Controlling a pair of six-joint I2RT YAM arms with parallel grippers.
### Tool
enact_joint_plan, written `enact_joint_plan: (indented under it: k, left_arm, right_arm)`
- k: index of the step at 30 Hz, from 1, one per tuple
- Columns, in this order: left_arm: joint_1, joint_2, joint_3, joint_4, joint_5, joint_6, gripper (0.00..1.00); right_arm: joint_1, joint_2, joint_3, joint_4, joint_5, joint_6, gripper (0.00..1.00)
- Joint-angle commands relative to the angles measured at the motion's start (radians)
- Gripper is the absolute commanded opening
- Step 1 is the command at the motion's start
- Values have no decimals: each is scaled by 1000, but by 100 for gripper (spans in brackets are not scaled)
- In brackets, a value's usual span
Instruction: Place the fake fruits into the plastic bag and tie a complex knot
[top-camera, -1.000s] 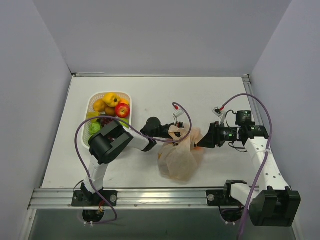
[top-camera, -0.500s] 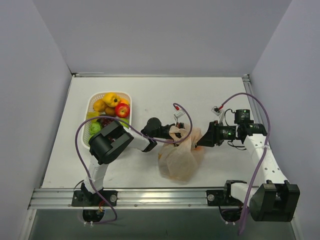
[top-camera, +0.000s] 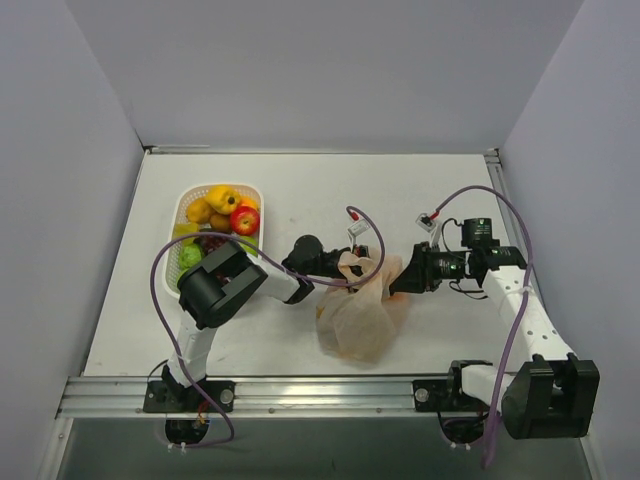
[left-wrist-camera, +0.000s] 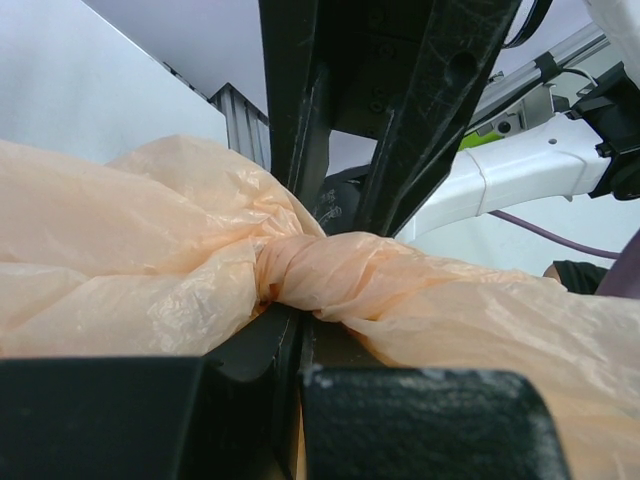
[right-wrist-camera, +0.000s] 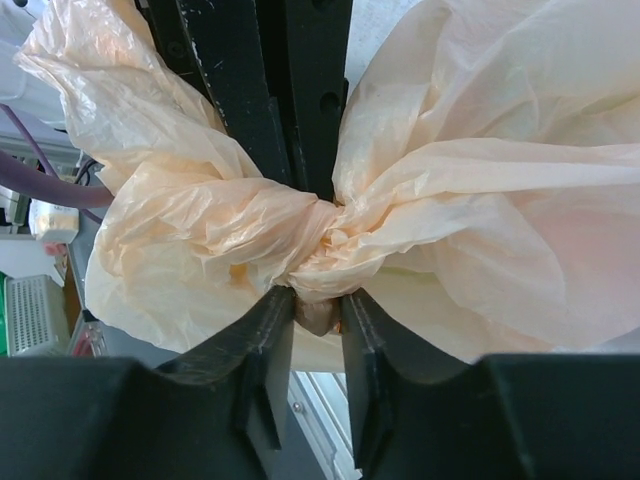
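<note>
- Plastic bag (top-camera: 358, 312) slumped mid-bench (top-camera: 420, 180), toward near edge, top twisted into tight neck.
- Left pincer (top-camera: 343, 268) clamped on the twisted neck from the left side.
- Right pincer (top-camera: 398, 283) clamped on bunched bag top from the right side.
- Several fake fruits (top-camera: 225, 205) sit in white basket (top-camera: 250, 187) near left edge.

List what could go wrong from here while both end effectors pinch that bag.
1. The left end effector and right end effector each clamp a twisted neck of the thin plastic bag; pulling apart could tear it.
2. The slick film could slip out of the jaws, and the twist would likely come undone.
3. Several fake fruits lie in the basket; tying now would probably leave them out.
</note>
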Motion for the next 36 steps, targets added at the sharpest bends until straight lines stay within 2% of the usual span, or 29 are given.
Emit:
enact_joint_plan:
  k: [1,4,9,12,17,22,25,26,28,29,31,32,33,35,36]
  left_arm:
    - [-8,-13,31,310,-5,13,0]
    - [-8,-14,28,310,-1,15,1]
    - [1,-31,-7,301,2,33,13]
    - [27,-62,-50,288,25,45,23]
    - [138,-172,-162,173,96,114,49]
    - [241,-308,-237,-22,165,246,53]
    - [300,-427,-242,-262,221,414,53]
    - [320,-454,-231,-432,243,529,54]
    - [397,-542,-208,-626,281,654,57]
    - [424,-566,-158,-864,289,814,58]
    - [500,-628,-66,-1194,251,1061,61]
    - [508,-635,65,-1613,228,1401,62]
    - [512,-626,141,-1791,208,1547,63]
    - [514,-614,292,-2118,101,1761,68]
    - [515,-603,324,-2166,67,1763,69]
  right_arm:
    - [9,3,-11,8,-27,0,24]
    - [9,7,-6,12,-22,2,0]
    - [0,-5,-2,12,-31,-4,0]
    - [-1,-16,3,8,-39,-15,0]
    - [-9,-51,15,-6,-59,-59,0]
    - [-9,-45,24,-20,-67,-90,0]
    - [-7,-42,46,-46,-55,-124,0]
    - [-6,-40,53,-57,-38,-133,0]
    - [-4,-37,78,-86,-24,-168,0]
    - [-3,-36,86,-113,-9,-182,0]
    - [-1,-31,107,-138,2,-207,0]
    - [2,-30,113,-150,7,-231,0]
    - [5,-30,124,-172,25,-242,0]
    - [8,-33,133,-198,47,-268,0]
    - [9,-34,139,-215,63,-285,0]
